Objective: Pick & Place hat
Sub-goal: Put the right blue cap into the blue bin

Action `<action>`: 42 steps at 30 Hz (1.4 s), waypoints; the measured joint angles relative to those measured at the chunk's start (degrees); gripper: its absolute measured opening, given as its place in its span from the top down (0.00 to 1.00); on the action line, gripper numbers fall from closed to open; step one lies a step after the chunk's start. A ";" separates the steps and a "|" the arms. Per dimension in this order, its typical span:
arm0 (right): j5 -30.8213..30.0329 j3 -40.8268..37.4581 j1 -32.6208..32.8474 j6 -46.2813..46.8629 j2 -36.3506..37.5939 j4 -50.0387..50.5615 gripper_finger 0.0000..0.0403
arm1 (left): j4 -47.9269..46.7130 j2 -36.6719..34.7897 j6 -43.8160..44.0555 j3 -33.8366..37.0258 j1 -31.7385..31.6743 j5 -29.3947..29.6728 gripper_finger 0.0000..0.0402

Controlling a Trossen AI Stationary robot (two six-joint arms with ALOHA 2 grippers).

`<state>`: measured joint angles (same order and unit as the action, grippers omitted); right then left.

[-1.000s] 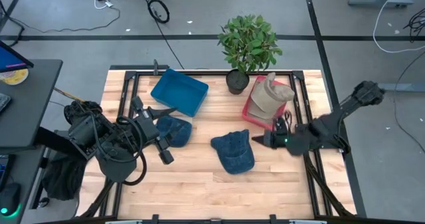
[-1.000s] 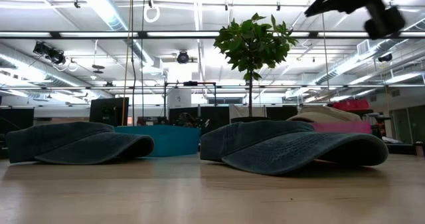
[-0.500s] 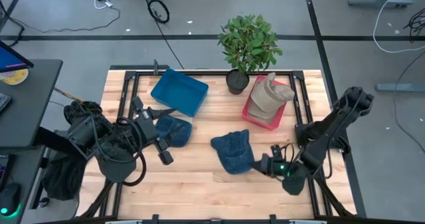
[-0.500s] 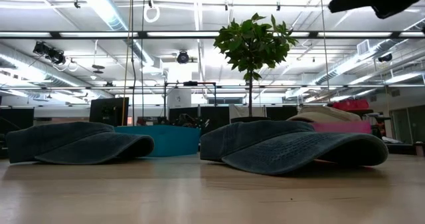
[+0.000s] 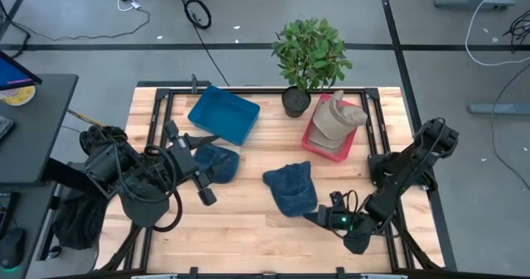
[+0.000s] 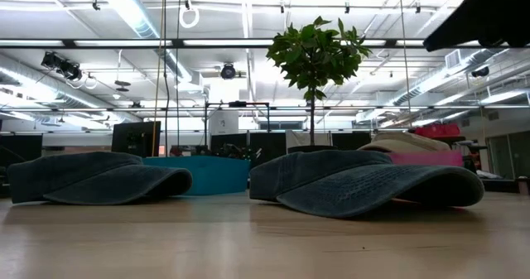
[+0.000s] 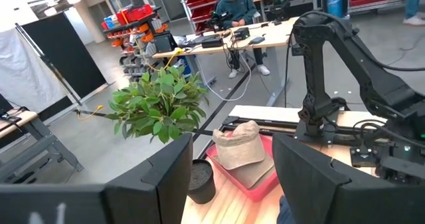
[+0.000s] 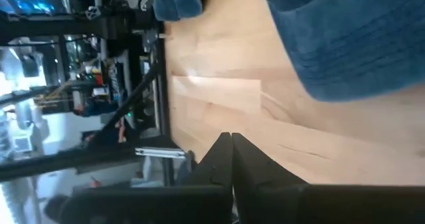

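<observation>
Two blue denim hats lie brim-down on the wooden table: one at the middle [image 5: 291,188], one farther left [image 5: 215,163]. A tan hat [image 5: 333,118] sits in a red tray [image 5: 315,145] at the far right. My right gripper [image 5: 308,216] is shut and raised well above the table, just near-right of the middle hat's near edge [image 8: 358,44], pointing toward the table's left; a strip of bare wood shows between its tips and the hat. My left gripper [image 5: 197,170] is held open, raised by the left hat, with nothing between its fingers.
A blue bin [image 5: 224,113] stands at the far left and a potted plant [image 5: 308,57] at the far middle. Black frame rails [image 5: 157,122] run along the table's sides. Bare wood [image 5: 240,229] lies along the near edge. A person sits at a desk [image 7: 236,4] beyond the table.
My right gripper, shut throughout, has swung from beside the red tray toward the table's near edge and down, rolling somewhat, and now points at the middle hat's near side. The hats have not moved.
</observation>
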<state>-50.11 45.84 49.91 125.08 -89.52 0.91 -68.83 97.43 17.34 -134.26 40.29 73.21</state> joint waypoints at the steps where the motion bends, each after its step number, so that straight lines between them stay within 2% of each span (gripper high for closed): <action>1: -0.26 0.00 0.00 -1.14 0.00 0.27 1.00 | 0.03 0.00 -0.02 0.00 0.00 0.02 0.48; 4: -1.92 0.00 -0.30 -9.69 0.18 -1.13 0.97 | 0.17 0.00 -0.41 0.00 0.00 0.00 0.48; 6: -1.40 0.00 -0.80 -19.81 0.22 -3.92 0.95 | 0.37 0.00 -1.49 0.00 0.00 0.01 0.48; 8: 2.45 0.00 -1.40 -33.59 0.22 -7.63 0.93 | 0.85 0.00 -3.02 0.00 0.00 0.00 0.48; 10: 9.67 0.00 -2.14 -45.55 0.24 -11.10 0.93 | 1.58 0.00 -4.66 0.00 0.00 0.02 0.48; 13: 18.06 0.30 -3.25 -55.38 0.24 -11.85 0.94 | 2.69 0.00 -7.18 0.00 0.00 0.02 0.48; 16: 20.41 4.07 -3.96 -63.16 0.24 -4.19 0.99 | 3.03 0.00 -7.97 0.00 0.00 0.02 0.48; 23: 19.50 20.47 -5.33 -70.06 0.24 38.04 0.99 | 3.08 0.00 -7.50 0.00 0.00 0.02 0.48; 27: 18.67 23.65 -5.33 -75.17 0.24 51.90 1.00 | 3.70 0.00 -7.56 0.00 0.00 0.02 0.48; 30: 19.18 23.71 -5.33 -77.92 0.24 55.11 0.99 | 3.75 0.00 -7.58 0.00 0.00 0.02 0.48; 36: 19.61 23.74 -5.33 -80.80 0.24 54.06 0.97 | 3.73 0.00 -7.66 0.00 0.00 0.02 0.48; 42: 21.87 23.76 -6.40 -83.37 0.24 52.21 0.87 | 3.73 0.00 -7.72 0.00 0.00 0.02 0.48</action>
<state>-28.24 69.60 43.51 41.71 -89.27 53.12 -65.10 97.43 9.63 -134.26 40.29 73.23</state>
